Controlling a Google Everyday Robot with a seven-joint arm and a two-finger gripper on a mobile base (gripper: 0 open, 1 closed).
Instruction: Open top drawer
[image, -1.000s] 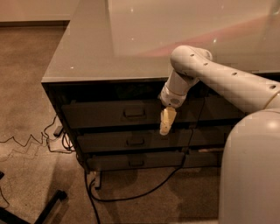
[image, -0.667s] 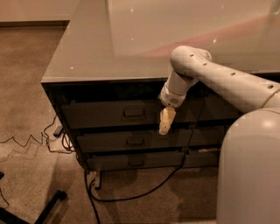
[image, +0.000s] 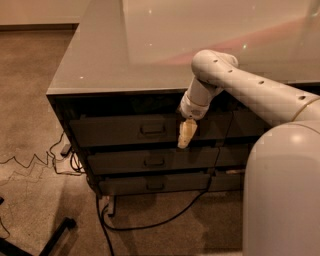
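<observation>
Camera view shows us looking down over our own pale arm (image: 260, 92) at a grey cabinet under a glossy tabletop (image: 125, 50). The top drawer (image: 110, 131) sits just beneath the tabletop's edge. Its long front runs left to right across the cabinet, and it looks closed or nearly so. Its small metal pull (image: 152, 130) is at the centre of that front.

Our claw (image: 185, 135) hangs downward from the wrist, in front of the drawer face and just right of the pull, apart from it. We cannot tell how far the claw is open, and we see nothing held in it.

We judge that the coming move turns on this offset: the pull lies to the claw's left at about the same height, so we must grip the drawer's top edge right of the pull before drawing outward. Two shallower drawers (image: 150, 161) lie below, and a dark cable (image: 165, 220) trails across the floor.
</observation>
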